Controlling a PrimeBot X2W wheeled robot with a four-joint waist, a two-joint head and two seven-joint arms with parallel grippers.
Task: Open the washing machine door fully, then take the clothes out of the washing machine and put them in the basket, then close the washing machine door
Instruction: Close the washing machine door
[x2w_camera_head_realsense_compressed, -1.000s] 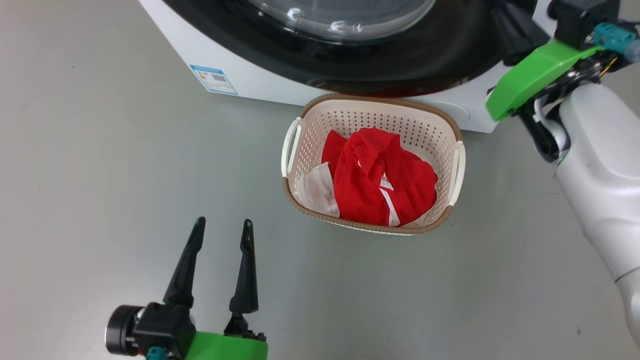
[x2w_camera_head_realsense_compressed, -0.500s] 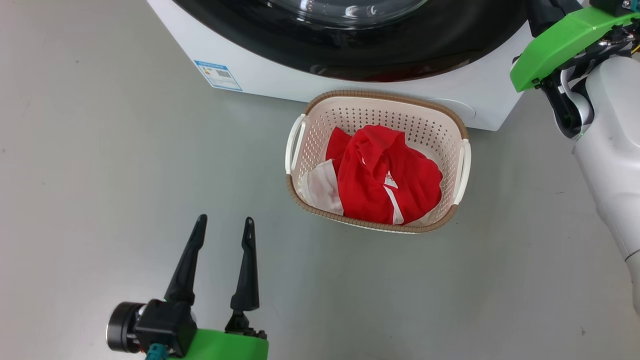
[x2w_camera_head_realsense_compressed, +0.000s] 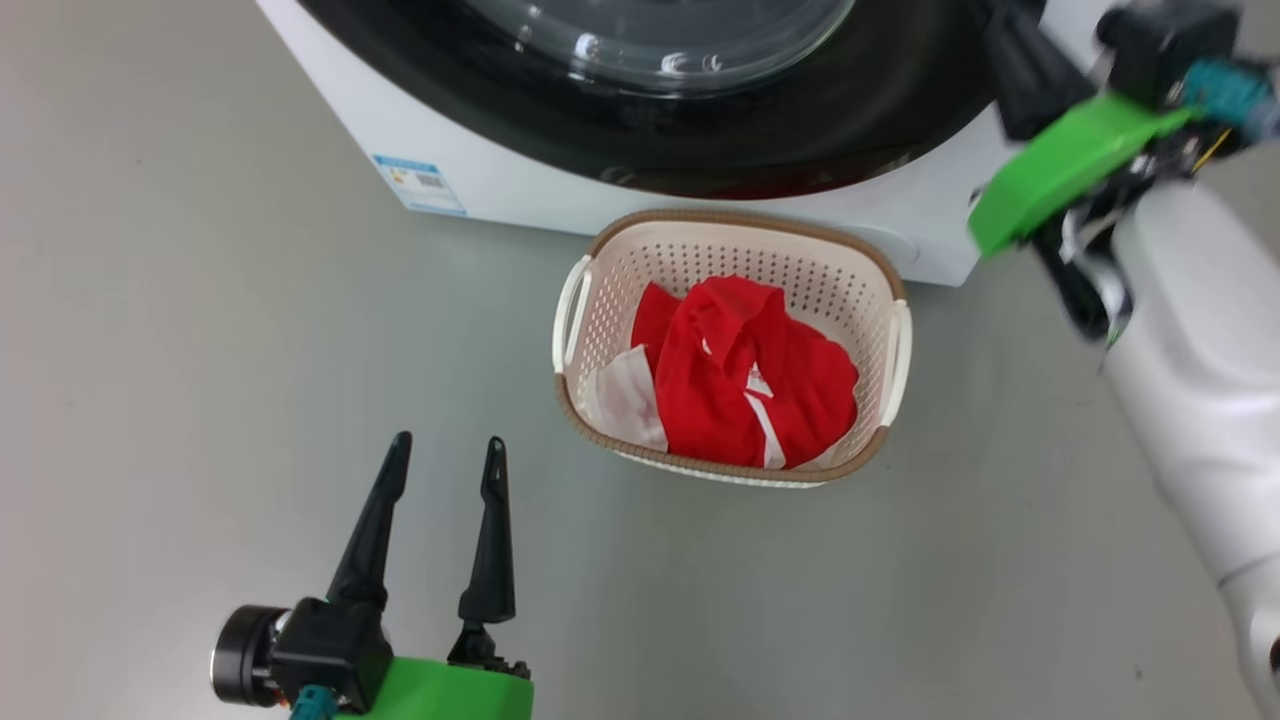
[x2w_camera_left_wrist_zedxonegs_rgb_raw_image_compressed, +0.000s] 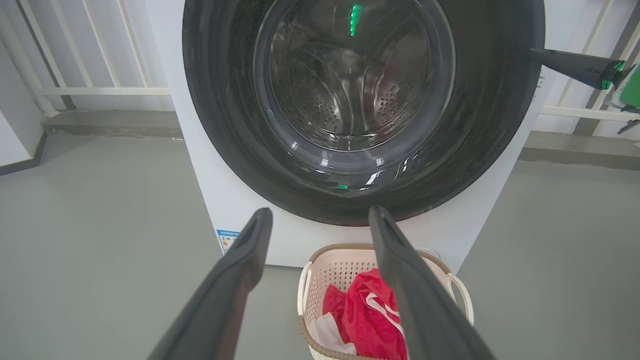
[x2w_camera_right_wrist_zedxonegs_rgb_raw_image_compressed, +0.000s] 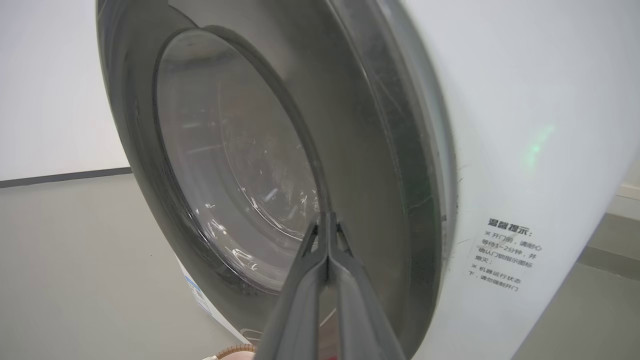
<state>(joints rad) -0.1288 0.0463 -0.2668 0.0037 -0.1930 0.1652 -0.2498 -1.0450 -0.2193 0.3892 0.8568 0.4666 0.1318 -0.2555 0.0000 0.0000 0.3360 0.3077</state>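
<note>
The washing machine door (x2w_camera_left_wrist_zedxonegs_rgb_raw_image_compressed: 480, 130), a black rim around a glass bowl (x2w_camera_left_wrist_zedxonegs_rgb_raw_image_compressed: 350, 85), lies against the front of the white washing machine (x2w_camera_left_wrist_zedxonegs_rgb_raw_image_compressed: 210, 200). My right gripper (x2w_camera_right_wrist_zedxonegs_rgb_raw_image_compressed: 326, 221) is shut with nothing in it, its tips pressed on the door's black rim (x2w_camera_right_wrist_zedxonegs_rgb_raw_image_compressed: 380, 165) at the right side. The same gripper (x2w_camera_left_wrist_zedxonegs_rgb_raw_image_compressed: 539, 52) reaches in from the right in the left wrist view. The red clothes (x2w_camera_head_realsense_compressed: 745, 375) and a white cloth (x2w_camera_head_realsense_compressed: 625, 395) lie in the basket (x2w_camera_head_realsense_compressed: 735, 222) on the floor before the machine. My left gripper (x2w_camera_head_realsense_compressed: 447, 445) hangs open, low and to the left of the basket.
A blue label (x2w_camera_head_realsense_compressed: 418, 184) marks the machine's lower left corner. My pale right forearm (x2w_camera_head_realsense_compressed: 1190, 370) stands right of the basket. Grey floor (x2w_camera_head_realsense_compressed: 200, 350) spreads left and in front. A white railing (x2w_camera_left_wrist_zedxonegs_rgb_raw_image_compressed: 95, 75) runs behind the machine.
The head view has shifted a little. My right arm now shows blurred at the door's right edge. The left gripper, the basket and the clothes are as before.
</note>
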